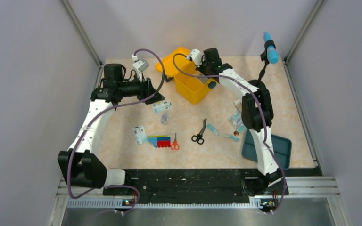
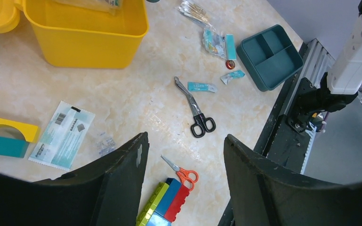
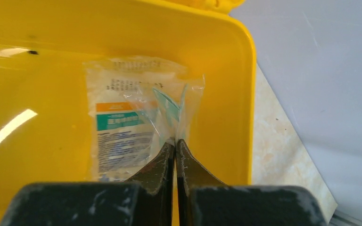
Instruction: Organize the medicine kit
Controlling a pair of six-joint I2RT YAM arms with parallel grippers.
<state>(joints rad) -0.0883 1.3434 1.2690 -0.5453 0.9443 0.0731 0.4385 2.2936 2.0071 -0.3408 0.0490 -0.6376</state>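
Observation:
The medicine kit (image 1: 193, 89) is a yellow box at the back of the table with its lid (image 1: 171, 60) swung open. It also shows in the left wrist view (image 2: 89, 42). My right gripper (image 1: 201, 76) reaches down into the kit (image 3: 42, 84). In the right wrist view my right gripper (image 3: 175, 142) is shut on the edge of a clear plastic packet (image 3: 125, 129) with something teal in it; a packet with teal and orange print lies beneath it in the box. My left gripper (image 2: 185, 136) (image 1: 156, 97) is open and empty, high above the table left of the kit.
On the table lie black scissors (image 2: 197, 114), orange scissors (image 2: 182, 173), a multicoloured toy block (image 2: 166, 202), a white-teal packet (image 2: 61, 135), a small clear packet (image 2: 104, 144), teal sachets (image 2: 201, 86) and a teal compartment tray (image 2: 269, 56) by the right arm's base.

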